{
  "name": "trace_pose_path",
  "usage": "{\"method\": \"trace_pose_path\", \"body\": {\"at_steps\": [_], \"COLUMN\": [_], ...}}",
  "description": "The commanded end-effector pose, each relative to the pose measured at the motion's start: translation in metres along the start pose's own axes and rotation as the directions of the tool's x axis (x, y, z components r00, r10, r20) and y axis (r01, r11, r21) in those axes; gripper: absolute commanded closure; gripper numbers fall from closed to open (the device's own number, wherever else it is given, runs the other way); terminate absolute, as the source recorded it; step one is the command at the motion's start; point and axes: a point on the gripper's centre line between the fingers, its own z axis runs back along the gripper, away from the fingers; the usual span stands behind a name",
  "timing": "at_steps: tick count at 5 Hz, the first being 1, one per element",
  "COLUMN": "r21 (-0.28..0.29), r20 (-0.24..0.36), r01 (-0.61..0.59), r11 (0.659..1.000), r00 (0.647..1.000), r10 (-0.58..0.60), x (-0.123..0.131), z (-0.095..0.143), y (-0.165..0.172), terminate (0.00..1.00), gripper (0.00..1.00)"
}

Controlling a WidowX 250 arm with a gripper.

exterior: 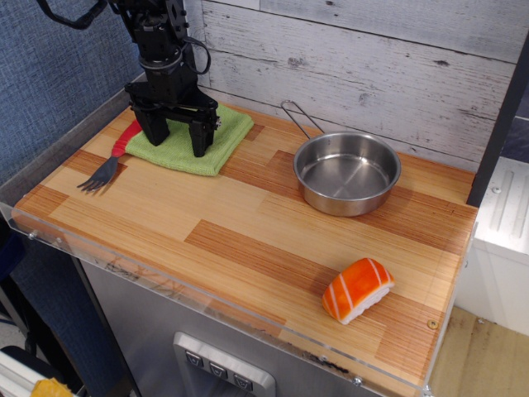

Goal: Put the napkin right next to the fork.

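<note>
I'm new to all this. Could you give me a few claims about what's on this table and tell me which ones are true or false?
1. The napkin lies beside the fork. True.
2. The steel pan holds the sushi piece. False: the pan is empty; the sushi sits on the table near the front right.
3. The gripper is open above the napkin. True.
4. The fork's handle is blue. False: it is red.

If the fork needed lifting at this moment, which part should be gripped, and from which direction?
Grip the fork at its red handle, from straight above, jaws closing across its width. It lies flat on the table, so only a top-down approach fits. The handle is thicker than the flat tines, but its far end lies against the napkin, so grip nearer mid-handle.
</note>
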Motion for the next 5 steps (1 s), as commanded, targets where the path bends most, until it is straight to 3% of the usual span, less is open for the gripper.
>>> {"method": "trace_pose_path", "body": {"at_steps": [1, 5], "r21": [-0.001, 0.037], "r20": [0.026, 0.129], "r01": [-0.013, -0.057], "r11": [1.0, 0.998], "r00": [1.0, 0.99], "r10": [0.013, 0.052], "x": [-0.008, -0.003], "z": [0.013, 0.08], "y": [0.005, 0.016], "terminate": [0.0, 0.0], "gripper": [0.0, 0.0]}}
